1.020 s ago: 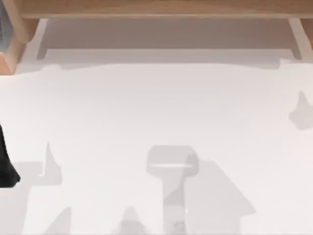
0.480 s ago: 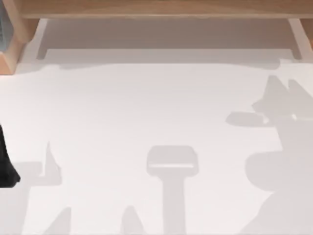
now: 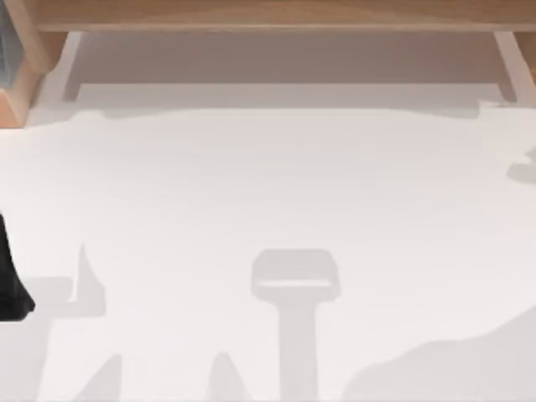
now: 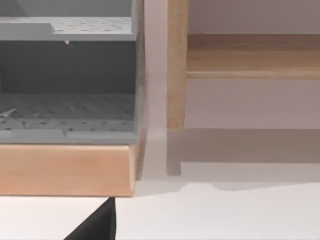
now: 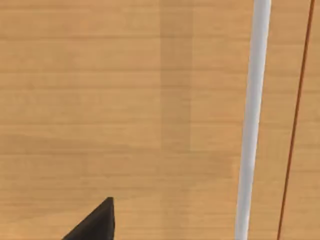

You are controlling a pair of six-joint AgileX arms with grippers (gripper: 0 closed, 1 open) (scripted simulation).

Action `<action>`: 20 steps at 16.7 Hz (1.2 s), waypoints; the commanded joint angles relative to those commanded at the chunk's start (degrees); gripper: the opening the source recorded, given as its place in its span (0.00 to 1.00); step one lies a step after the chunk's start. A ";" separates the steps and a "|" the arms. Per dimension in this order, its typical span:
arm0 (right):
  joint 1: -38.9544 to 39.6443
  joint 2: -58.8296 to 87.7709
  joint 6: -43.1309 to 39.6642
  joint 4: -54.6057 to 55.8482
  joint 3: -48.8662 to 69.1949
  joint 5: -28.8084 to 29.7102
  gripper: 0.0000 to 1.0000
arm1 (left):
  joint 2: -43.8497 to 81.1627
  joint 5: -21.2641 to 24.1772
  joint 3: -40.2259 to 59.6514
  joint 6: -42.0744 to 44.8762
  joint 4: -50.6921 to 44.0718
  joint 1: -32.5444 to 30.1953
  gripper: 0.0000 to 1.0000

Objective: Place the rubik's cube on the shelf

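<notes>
The rubik's cube is out of view. The shelf [image 3: 268, 15], a long tan board on tan supports [image 3: 65, 67], runs along the table's far edge. The left wrist view also looks at the shelf [image 4: 250, 55], from the front. My left arm [image 3: 10, 285] is parked at the table's left edge, and a black tip of its gripper [image 4: 95, 225] pokes into the left wrist view. A black tip of my right gripper [image 5: 95, 222] hangs over a tan wooden surface [image 5: 125, 100] crossed by a white bar [image 5: 252, 120].
A wooden-framed unit with grey perforated trays [image 4: 67, 75] stands at the far left corner [image 3: 12, 75], beside the shelf's end. The white tabletop [image 3: 268, 184] carries grey shadows at the middle front and lower right.
The right arm's shadow swelled over the table's right side half a second ago, then slid to the lower right corner. My left arm has not moved.
</notes>
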 joint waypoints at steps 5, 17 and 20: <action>-0.13 0.59 -0.41 0.34 0.31 -0.10 1.00 | 0.00 0.00 0.00 0.00 0.00 0.00 1.00; 1.23 3.57 -0.45 -3.29 6.89 1.30 1.00 | 0.00 0.00 0.00 0.00 0.00 0.00 1.00; 1.23 3.57 -0.45 -3.29 6.89 1.30 0.85 | 0.00 0.00 0.00 0.00 0.00 0.00 1.00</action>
